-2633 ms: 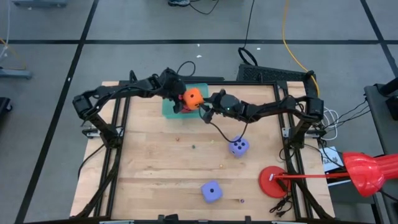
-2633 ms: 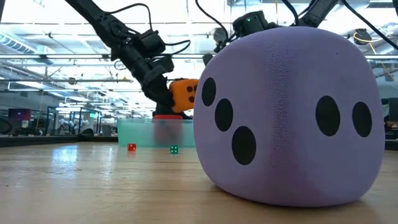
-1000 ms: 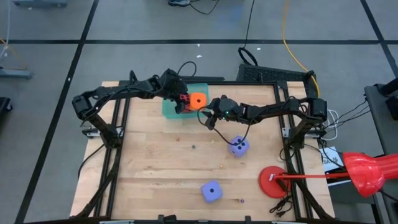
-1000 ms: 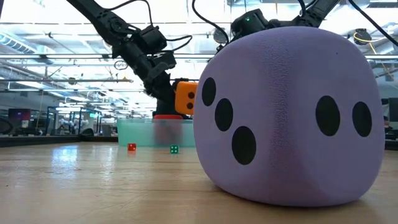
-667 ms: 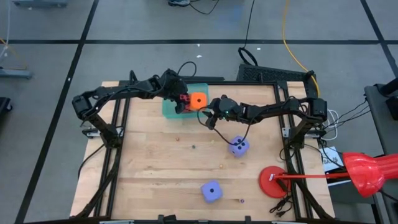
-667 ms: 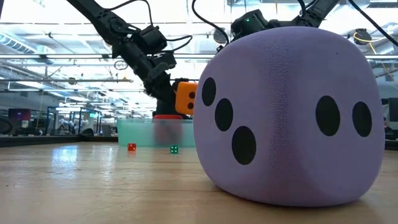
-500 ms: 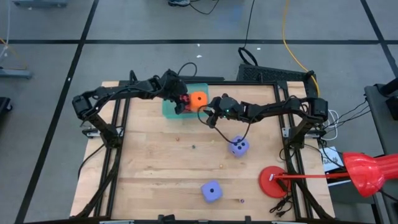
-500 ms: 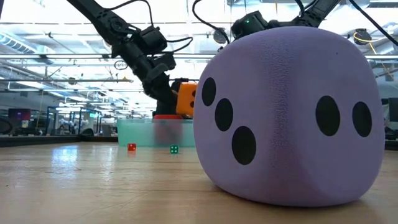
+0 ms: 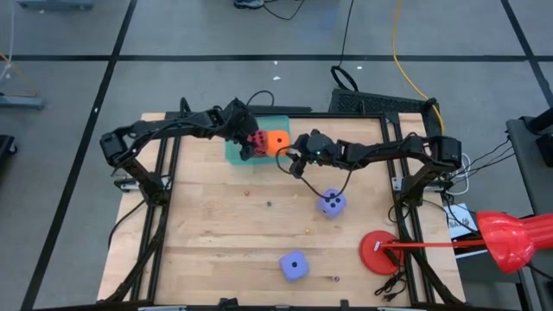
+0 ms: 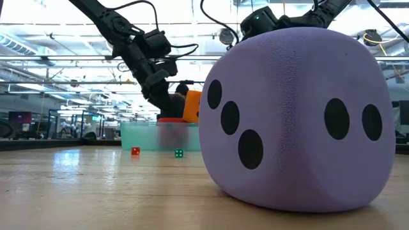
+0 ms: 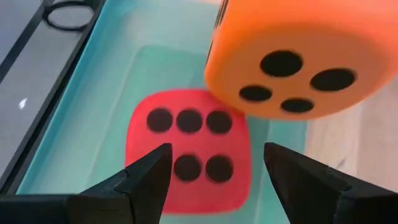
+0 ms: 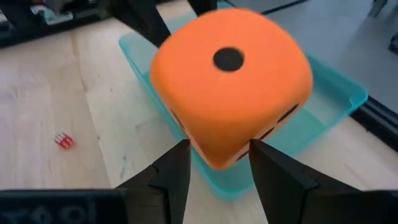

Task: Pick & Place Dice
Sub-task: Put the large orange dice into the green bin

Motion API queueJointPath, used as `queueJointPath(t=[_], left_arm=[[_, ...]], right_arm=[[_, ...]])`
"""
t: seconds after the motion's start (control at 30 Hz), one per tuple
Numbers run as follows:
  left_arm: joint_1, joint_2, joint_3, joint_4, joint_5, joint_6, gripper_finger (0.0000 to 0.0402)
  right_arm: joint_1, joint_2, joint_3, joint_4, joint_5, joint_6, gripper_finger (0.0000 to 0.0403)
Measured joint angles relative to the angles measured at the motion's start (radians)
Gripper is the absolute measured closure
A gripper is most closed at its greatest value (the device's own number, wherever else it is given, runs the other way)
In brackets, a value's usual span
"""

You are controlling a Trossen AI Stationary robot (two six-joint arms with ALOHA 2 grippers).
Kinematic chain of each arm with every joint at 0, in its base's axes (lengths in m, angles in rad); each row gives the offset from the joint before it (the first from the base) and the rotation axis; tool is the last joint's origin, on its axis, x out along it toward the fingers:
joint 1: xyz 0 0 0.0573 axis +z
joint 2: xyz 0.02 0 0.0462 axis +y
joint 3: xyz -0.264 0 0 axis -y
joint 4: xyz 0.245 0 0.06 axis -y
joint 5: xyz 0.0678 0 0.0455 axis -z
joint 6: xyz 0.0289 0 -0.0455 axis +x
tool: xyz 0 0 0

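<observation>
Over the teal-green tray [image 9: 233, 152] near the far edge of the wooden surface [image 9: 207, 233], the right gripper [image 9: 288, 154] holds the orange die [image 9: 276, 142] pinched between its two fingers, lifted clear of the tray floor. From the right wrist view the orange die [image 12: 231, 84] shows a single pip on one face and fills the space between the fingers [image 12: 171, 171], with the tray's rim [image 12: 339, 93] behind it. The red die [image 11: 186, 149] lies flat inside the tray, its six-pip face turned toward the left wrist camera, partly overlapped in that view by the orange die [image 11: 298, 56]. The left gripper [image 9: 248, 144] hovers just over the red die with its fingers spread wide and nothing between them; the left wrist view shows both fingers [image 11: 146, 180] standing either side of the red die without touching it. One purple-blue die [image 9: 332, 204] sits on the surface well apart from the tray, toward the right arm's side. The second purple-blue die [image 9: 294, 265] rests near the front edge and looms large in the low view [image 10: 300, 115]. Two tiny dice, a red one [image 10: 135, 151] and a green one [image 10: 179, 153], lie on the wood in front of the tray.
</observation>
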Motion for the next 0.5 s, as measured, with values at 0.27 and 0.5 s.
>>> queueJointPath(t=[0.27,0.5], left_arm=[[0.0,-0.074,0.0,-0.066,-0.016,0.003,0.0135],[-0.001,-0.171,0.0,-0.132,-0.016,-0.007,0.0135]], right_arm=[[0.0,-0.012,0.0,-0.012,0.001,-0.008,0.025],[0.0,-0.01,0.0,-0.026,0.0,-0.008,0.025]])
